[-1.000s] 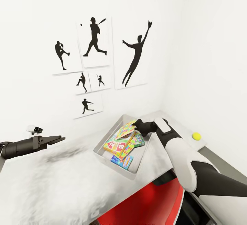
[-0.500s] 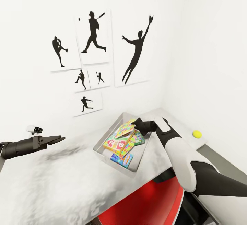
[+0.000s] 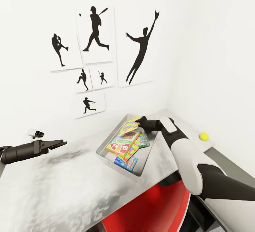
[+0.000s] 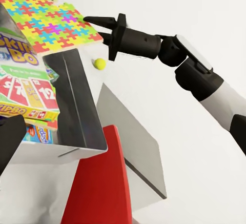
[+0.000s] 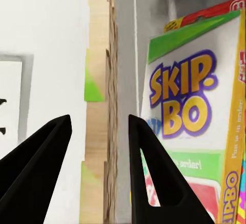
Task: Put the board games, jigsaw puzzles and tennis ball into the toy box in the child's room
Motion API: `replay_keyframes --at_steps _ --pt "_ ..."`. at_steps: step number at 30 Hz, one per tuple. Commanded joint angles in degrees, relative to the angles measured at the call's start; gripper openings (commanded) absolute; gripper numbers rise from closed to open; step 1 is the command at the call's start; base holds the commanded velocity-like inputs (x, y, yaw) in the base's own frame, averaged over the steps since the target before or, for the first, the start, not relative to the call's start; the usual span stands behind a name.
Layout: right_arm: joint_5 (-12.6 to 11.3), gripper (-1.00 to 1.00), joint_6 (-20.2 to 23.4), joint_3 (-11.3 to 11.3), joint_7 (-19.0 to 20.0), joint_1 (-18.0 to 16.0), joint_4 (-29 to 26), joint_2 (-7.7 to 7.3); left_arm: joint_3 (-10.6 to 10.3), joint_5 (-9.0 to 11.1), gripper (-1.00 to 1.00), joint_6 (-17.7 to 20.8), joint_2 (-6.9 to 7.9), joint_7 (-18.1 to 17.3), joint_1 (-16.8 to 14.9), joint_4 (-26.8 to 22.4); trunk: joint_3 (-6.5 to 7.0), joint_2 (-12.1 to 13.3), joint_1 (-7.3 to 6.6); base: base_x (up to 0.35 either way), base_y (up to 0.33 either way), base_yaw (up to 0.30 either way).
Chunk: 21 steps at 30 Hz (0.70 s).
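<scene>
The grey toy box (image 3: pixel 105 154) stands on the pale table (image 3: pixel 63 186). Inside lie the SKIP-BO board game (image 3: pixel 120 145), a blue one (image 3: pixel 126 163) and a white-and-green one (image 3: pixel 143 140). A bright jigsaw puzzle (image 3: pixel 128 125) leans tilted over the box's far side. My right gripper (image 3: pixel 139 121) is open, its fingers either side of the puzzle's edge (image 5: pixel 100 106) with a gap on both sides. The tennis ball (image 3: pixel 203 136) sits on the table beyond the right arm. My left gripper (image 3: pixel 59 142) hovers open over the table, well left of the box. The bed is out of view.
A red chair (image 3: pixel 152 207) is tucked under the table's front edge. White walls meet in a corner behind the box, with baseball silhouette posters (image 3: pixel 95 37). A lower dark grey side section (image 3: pixel 226 163) runs at the right.
The whole head view has shifted a little, so the camera moved. The right gripper stays at the puzzle's edge over the box. The left arm has not moved.
</scene>
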Motion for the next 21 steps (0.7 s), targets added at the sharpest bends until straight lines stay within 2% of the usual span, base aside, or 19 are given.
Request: replay_keyframes --at_steps 1,21 --pt "-0.4 -1.0 0.2 -0.2 -0.4 0.0 -0.3 0.05 0.0 0.0 1.0 0.6 0.01 -0.2 0.0 0.0 -0.14 -0.1 0.04 0.0 0.0 0.0" --pt "0.0 -1.0 0.0 0.0 0.1 -0.1 -1.2 0.1 0.0 0.0 1.0 0.6 -0.06 -0.2 0.0 0.0 -0.17 -0.1 0.04 0.0 0.0 0.0"
